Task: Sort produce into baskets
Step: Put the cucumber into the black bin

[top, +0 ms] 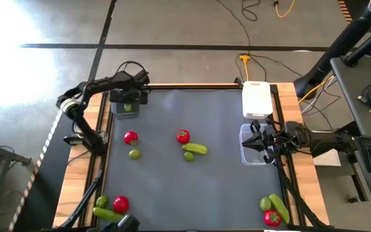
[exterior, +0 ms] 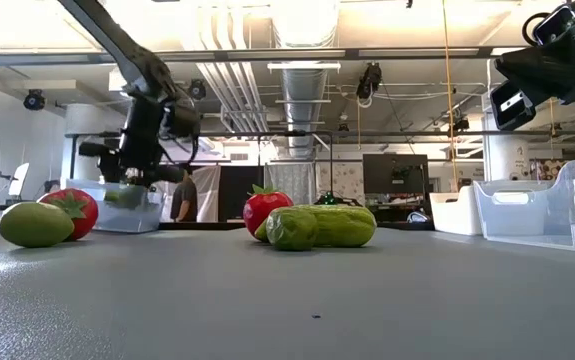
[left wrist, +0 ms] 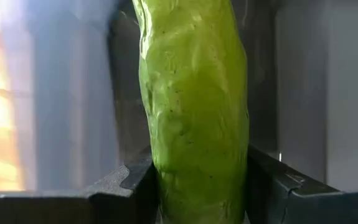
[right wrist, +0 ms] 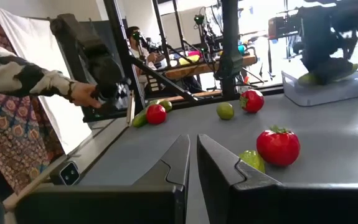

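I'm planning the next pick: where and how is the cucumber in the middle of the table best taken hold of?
Grip the cucumber across its middle, coming straight down from above. It lies flat, its long axis running left to right, so the fingers close across its narrow width. Keep off its left end, where a lime sits close and a tomato is near.

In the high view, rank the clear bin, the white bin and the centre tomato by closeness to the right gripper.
1. Clear plastic bin, directly under the right gripper.
2. White rectangular bin, beyond it at the table's far edge.
3. Round red tomato, mid-table, toward the left arm.
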Robot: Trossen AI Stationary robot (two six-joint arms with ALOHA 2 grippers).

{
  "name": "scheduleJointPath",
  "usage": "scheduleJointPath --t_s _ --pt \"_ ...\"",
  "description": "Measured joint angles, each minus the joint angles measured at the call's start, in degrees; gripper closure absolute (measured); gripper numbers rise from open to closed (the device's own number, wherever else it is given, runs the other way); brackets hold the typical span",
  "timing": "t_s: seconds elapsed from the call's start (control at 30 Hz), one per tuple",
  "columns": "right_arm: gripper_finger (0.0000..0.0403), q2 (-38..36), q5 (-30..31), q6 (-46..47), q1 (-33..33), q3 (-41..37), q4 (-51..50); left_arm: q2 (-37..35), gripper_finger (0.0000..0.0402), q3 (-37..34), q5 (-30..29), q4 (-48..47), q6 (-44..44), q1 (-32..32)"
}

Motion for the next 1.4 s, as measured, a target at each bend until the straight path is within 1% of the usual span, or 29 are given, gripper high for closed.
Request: scheduleJointPath --t_s 0.13,0.27,0.4,0.63,0.8,0.87,0.97,1.07,1.13,1.2,1.27,1.33,1.4 --pt "0.0381 0.00 -0.02 0.01 0.00 0.00 0.02 3.86 0.0239 1.10 3.69 0.22 0.73 0.51" --pt "0.0381 0.00 0.00 0.00 -0.02 0.00 0.01 5.64 0.0228 1.65 4.34 0.33 2.55 0.49" --pt "0.0381 0.00 0.00 0.00 0.00 0.00 0.00 5.35 0.0208 1.65 4.98 0.26 4.13 0.47" --pt "0.0381 0.00 0.00 0.00 -0.02 0.00 0.02 1.16 0.0169 1.65 5.35 -0.07 5.09 -1.09" --pt "0.0381 0.00 0.00 0.00 -0.01 0.00 0.01 -5.76 0.0151 1.65 5.36 -0.98 5.12 -5.27" --pt "0.0381 0.00 0.00 0.00 -0.01 0.00 0.02 -9.38 0.0149 1.65 5.16 -0.83 4.95 -8.48" --pt "0.0381 0.00 0.00 0.00 0.00 0.00 0.02 -15.11 0.0149 1.60 4.05 0.78 4.17 -15.14" --pt "0.0381 0.00 0.00 0.00 0.00 0.00 0.00 -19.85 0.0150 1.16 1.56 4.41 2.56 -23.69" --pt "0.0381 0.00 0.00 0.00 0.00 0.00 0.02 -21.88 0.0150 0.71 -1.41 7.98 0.38 -29.94" --pt "0.0381 0.00 0.30 -0.09 -0.02 0.00 0.35 -23.09 0.0150 -0.03 -5.09 13.32 -2.22 -36.58" --pt "0.0381 0.00 3.01 -0.80 0.02 0.00 2.34 -23.13 0.0150 -0.90 -8.51 19.89 -3.37 -42.75" --pt "0.0381 -0.02 5.67 -0.80 -0.02 0.00 4.53 -21.86 0.0150 -1.46 -10.99 25.56 -2.72 -48.19" --pt "0.0381 0.00 6.54 2.29 -0.02 0.00 7.66 -19.65 0.0150 -1.49 -12.30 30.61 -0.24 -52.92"
